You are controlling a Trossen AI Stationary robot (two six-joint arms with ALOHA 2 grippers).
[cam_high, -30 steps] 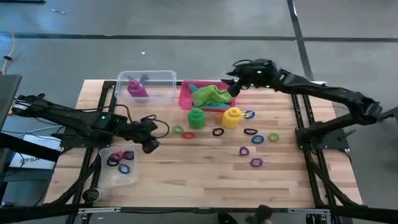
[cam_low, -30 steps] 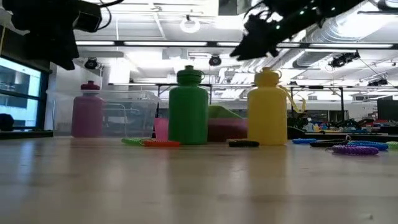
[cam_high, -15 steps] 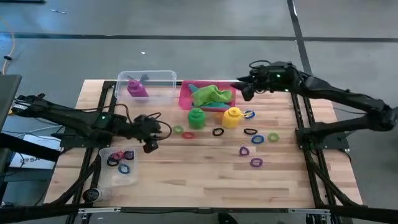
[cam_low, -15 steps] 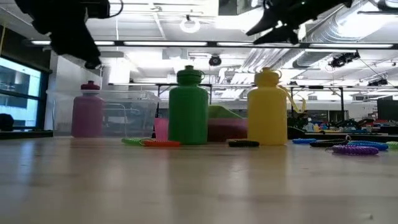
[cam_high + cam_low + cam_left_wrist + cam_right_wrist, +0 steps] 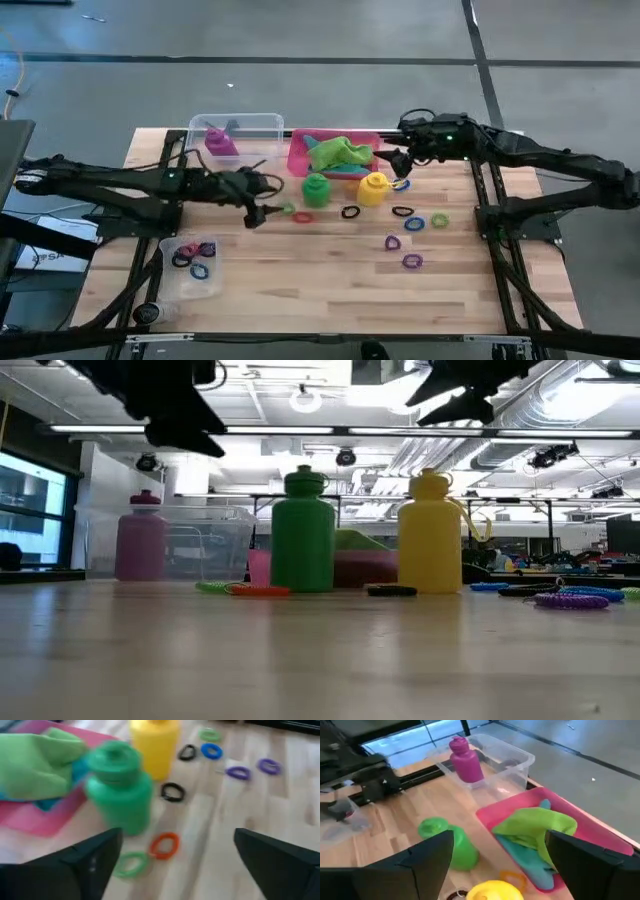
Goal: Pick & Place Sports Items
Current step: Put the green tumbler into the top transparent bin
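Left gripper: the left gripper (image 5: 262,213) hovers above the table (image 5: 300,290) with its fingers apart and nothing between them, just left of the rings by the green bottle.
Small tub: a clear tub (image 5: 190,268) at the table's near left corner holds a few coloured rings.
Purple bottle: the purple bottle (image 5: 221,141) stands inside the larger clear tub (image 5: 270,123) at the back left, well apart from both grippers.
Green ring and orange ring: the green ring (image 5: 129,864) and orange ring (image 5: 165,845) lie flat on the wood, directly ahead of the left gripper's open jaws. Likely light, thin and springy; a pinch across one side of the loop looks best, with the fingers coming nearly down to the table.
Green bottle: the green bottle (image 5: 316,188) stands upright just in front of the pink tray (image 5: 297,152). Probably stiff, smooth plastic, so it may slip; the body below the cap gives the widest hold.
Cloths: a green cloth (image 5: 338,153) lies bunched over a teal cloth (image 5: 529,856) in the tray. Soft and limp; pinch a raised fold.
Yellow bottle: the yellow bottle (image 5: 373,188) stands upright, right of the green one.
Right gripper: the right gripper (image 5: 398,162) hangs with its fingers spread and empty, above the tray's right end and just behind the yellow bottle.
Loose rings: more rings (image 5: 413,224) are scattered on the table to the right, nearer the right arm.
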